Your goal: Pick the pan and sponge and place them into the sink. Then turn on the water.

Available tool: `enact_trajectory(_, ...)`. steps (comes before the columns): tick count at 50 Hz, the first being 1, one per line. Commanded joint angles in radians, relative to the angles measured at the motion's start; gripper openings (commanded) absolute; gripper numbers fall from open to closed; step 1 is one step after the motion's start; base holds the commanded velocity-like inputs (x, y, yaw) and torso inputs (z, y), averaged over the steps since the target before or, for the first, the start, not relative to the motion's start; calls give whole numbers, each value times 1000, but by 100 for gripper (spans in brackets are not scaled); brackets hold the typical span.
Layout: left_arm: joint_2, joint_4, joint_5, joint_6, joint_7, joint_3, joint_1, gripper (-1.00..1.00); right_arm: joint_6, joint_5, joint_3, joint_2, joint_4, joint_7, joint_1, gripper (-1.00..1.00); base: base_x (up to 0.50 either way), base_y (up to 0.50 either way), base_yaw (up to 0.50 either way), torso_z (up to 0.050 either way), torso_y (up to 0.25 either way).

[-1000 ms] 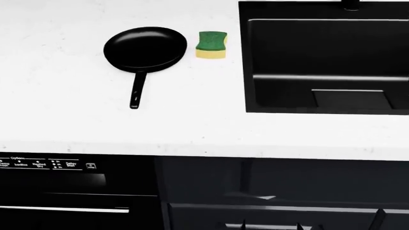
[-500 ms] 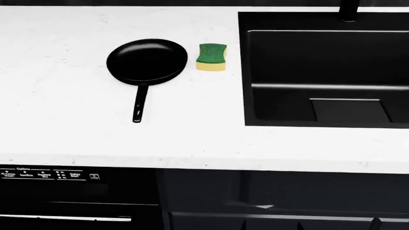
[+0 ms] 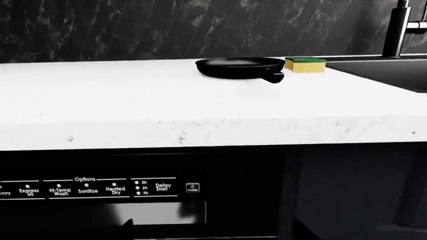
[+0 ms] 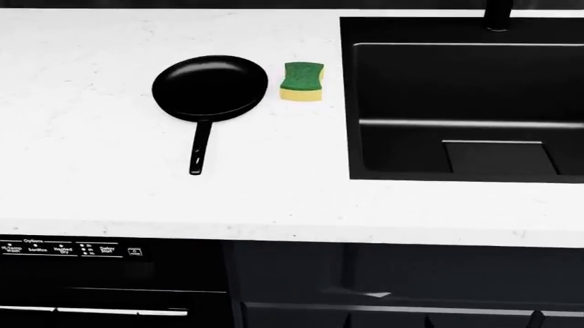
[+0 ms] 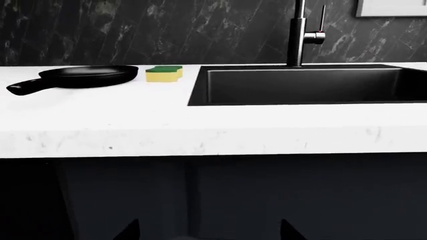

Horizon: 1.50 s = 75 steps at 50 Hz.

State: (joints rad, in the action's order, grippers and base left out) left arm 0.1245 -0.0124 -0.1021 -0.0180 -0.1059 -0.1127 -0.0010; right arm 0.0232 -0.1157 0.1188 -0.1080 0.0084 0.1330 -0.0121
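Pan (image 4: 210,87) and sponge (image 4: 302,81) sit close together on my tabletop (image 4: 109,171) left of the sink (image 4: 461,99); the fingertips of both end effectors show, spread apart.

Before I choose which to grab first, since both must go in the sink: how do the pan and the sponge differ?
The pan is round, all black and much larger; the sponge is a small waisted block, green on top over yellow foam. The pan has a long handle pointing toward the counter's front edge; the sponge has none. The sponge lies nearer the sink. Both rest flat on the white counter, untouched.
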Motion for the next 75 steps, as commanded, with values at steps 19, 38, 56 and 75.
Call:
enact_trajectory(19, 33, 465, 29, 655, 80, 88, -222, 100, -769, -53, -157, -134, -703, -121, -133, 100, 0, 0, 0, 0, 0)
enact_trajectory(38, 152, 598, -122, 1276, 189, 172, -662, 100, -1590, -390, -480, -276, -950, -182, -649, 100, 0, 0, 0, 0, 0)
enact_trajectory(56, 156, 601, -118, 1298, 170, 149, -660, 100, -1553, -894, -594, -402, -856, 183, -645, 100, 208, 105, 0, 0, 0)
enact_trajectory(75, 141, 644, -140, 1342, 162, 142, -652, 100, -1460, -867, -520, -431, -814, 179, -591, 100, 476, 153, 0, 0, 0)
